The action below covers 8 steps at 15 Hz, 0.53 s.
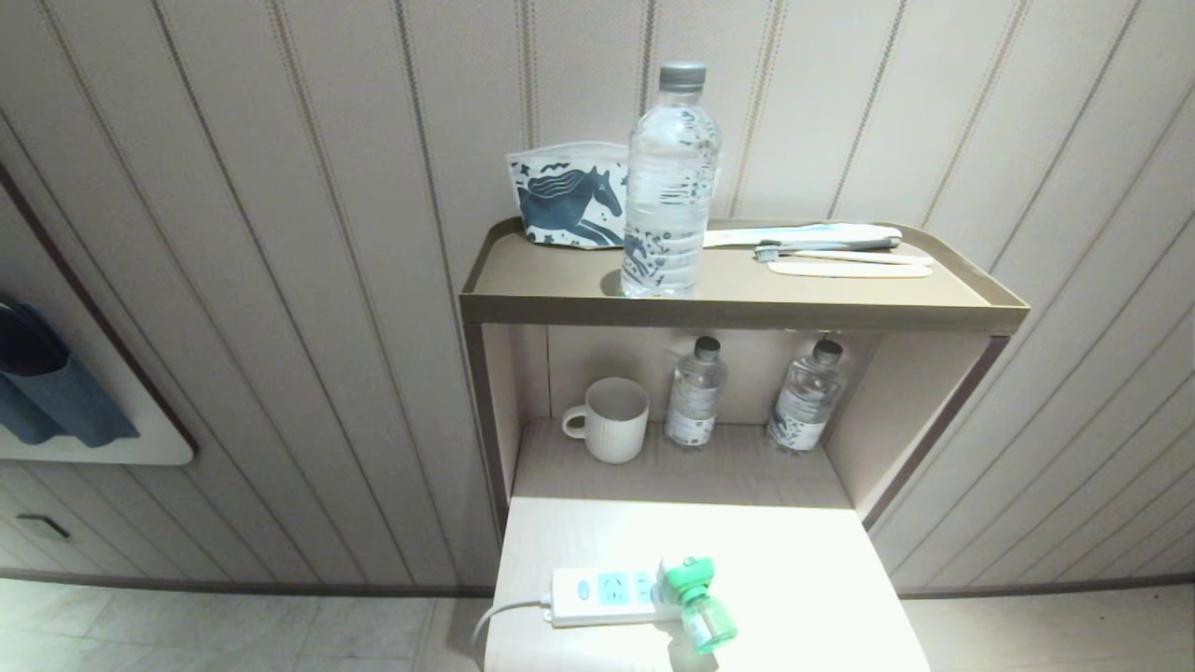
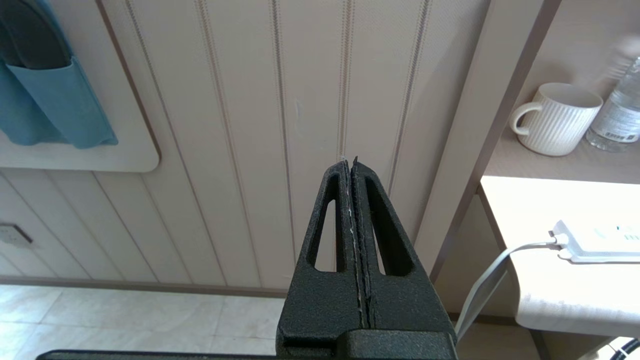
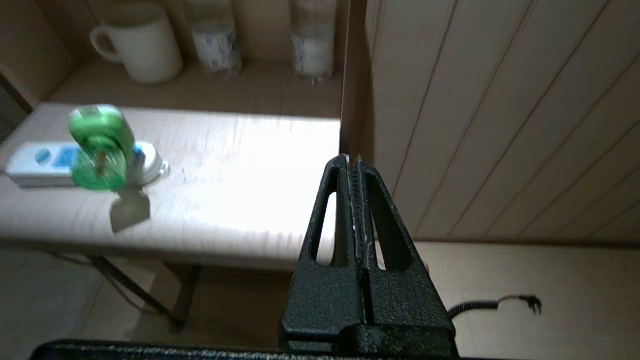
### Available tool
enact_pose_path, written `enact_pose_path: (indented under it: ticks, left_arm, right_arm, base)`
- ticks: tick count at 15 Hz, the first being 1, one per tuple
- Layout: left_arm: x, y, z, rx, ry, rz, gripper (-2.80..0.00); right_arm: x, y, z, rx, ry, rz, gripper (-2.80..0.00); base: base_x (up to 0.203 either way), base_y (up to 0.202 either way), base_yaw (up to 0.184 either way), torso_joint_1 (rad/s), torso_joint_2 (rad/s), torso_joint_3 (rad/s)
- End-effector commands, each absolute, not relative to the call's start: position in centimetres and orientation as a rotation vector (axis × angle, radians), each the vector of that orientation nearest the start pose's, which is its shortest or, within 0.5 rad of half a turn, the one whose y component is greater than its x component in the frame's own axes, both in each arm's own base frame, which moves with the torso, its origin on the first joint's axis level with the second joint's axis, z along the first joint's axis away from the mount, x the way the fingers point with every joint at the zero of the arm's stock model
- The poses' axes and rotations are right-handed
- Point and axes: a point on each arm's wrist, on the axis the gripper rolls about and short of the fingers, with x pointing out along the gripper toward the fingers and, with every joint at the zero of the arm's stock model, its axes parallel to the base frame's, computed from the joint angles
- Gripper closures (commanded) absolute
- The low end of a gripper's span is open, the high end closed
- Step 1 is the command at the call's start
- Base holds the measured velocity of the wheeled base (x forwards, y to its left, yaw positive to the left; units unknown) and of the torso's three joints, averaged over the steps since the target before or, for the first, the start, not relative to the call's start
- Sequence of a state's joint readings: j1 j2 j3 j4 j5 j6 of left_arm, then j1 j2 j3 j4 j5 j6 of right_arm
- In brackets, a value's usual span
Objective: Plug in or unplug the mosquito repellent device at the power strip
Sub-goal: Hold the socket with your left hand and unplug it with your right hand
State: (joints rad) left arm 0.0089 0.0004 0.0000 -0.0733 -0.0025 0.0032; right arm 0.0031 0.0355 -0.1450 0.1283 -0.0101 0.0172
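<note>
Off the table's right edge, over the floor: right gripper [image 3: 352, 159], black fingers pressed together, nothing between them. The small green-and-white plastic mosquito repellent device [image 3: 99, 147] with its translucent green bottle sits well apart from it, across the bright white tabletop [image 3: 240, 175], toward the far side of that claw's view. Device is seated in the end socket of the long white plastic power strip [image 3: 35, 167] with light-blue socket panels; strip lies flat near the table's front edge. In the head view the bottle end of the device [image 1: 695, 602] tilts out over the strip [image 1: 602, 597], white cord [image 1: 499, 621] running off the strip's other end and over the table's edge.

Left gripper [image 2: 352, 161]: also fully closed and empty, facing the panelled wall, off the table's left side. Strip's cord end is beside it, not touching.

Past both claws, on the lower shelf: white ribbed ceramic mug [image 1: 611, 418], two small clear plastic water bottles [image 1: 695, 392].
</note>
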Motion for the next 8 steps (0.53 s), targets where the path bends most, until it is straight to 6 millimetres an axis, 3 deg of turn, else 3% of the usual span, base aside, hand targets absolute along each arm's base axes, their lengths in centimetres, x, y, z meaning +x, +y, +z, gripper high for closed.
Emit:
enact_pose_path:
  ticks: [1, 4, 8]
  left_arm:
    - [-2.3, 0.0, 8.3, 0.004, -0.074, 0.006, 0.00]
    - [-2.3, 0.0, 8.3, 0.004, -0.074, 0.006, 0.00]
    - [-2.3, 0.0, 8.3, 0.004, -0.074, 0.006, 0.00]
  right_arm:
    - [-4.1, 0.0, 16.5, 0.017, -0.007, 0.016, 0.00]
    - [-1.0, 0.1, 23.6, 0.028, 0.125, 0.048, 0.00]
    - [7.4, 0.4, 29.7, 0.085, 0.311, 0.067, 0.00]
  base:
    - [0.000, 0.000, 0.000, 0.000, 0.00, 0.000]
    - [0.000, 0.000, 0.000, 0.000, 0.00, 0.000]
    - [0.000, 0.000, 0.000, 0.000, 0.00, 0.000]
